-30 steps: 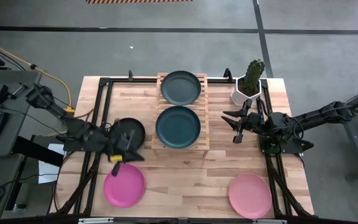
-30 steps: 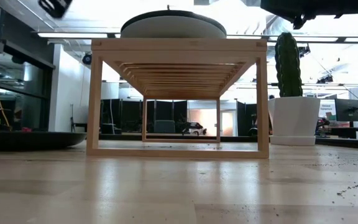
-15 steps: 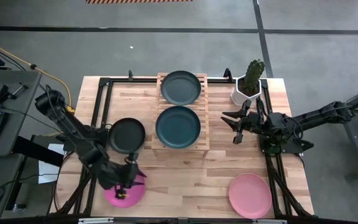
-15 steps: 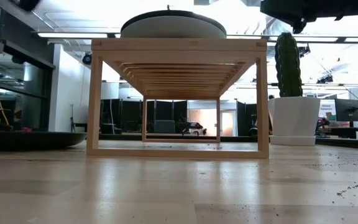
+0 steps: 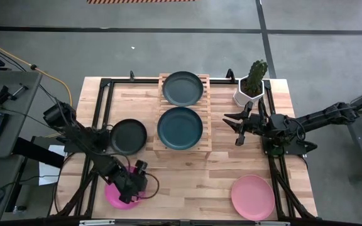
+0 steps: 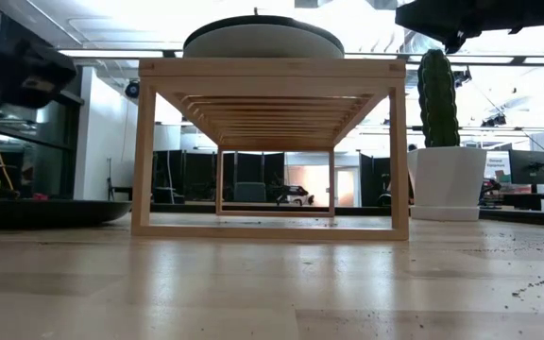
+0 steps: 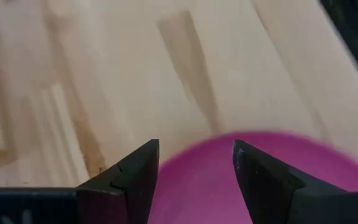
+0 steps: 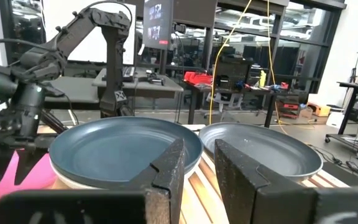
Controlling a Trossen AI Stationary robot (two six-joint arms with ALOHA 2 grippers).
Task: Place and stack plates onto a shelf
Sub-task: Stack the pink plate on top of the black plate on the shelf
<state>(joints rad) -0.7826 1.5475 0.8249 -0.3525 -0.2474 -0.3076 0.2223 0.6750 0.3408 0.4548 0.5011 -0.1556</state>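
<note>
No writing, label, brand or number can be read here except a sign at the back saying "General Equipment"; the hanging screen in the room behind shows only blurred marks.

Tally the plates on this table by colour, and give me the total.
Dark teal-grey plates: 2, far one and near one
Black plate: 1
Magenta plate: 1
Salmon pink plate: 1
Pale mint plate, under a teal one: 1
Total: 6

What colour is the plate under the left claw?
Magenta. The plate under the left gripper shows best from the high view.
</note>
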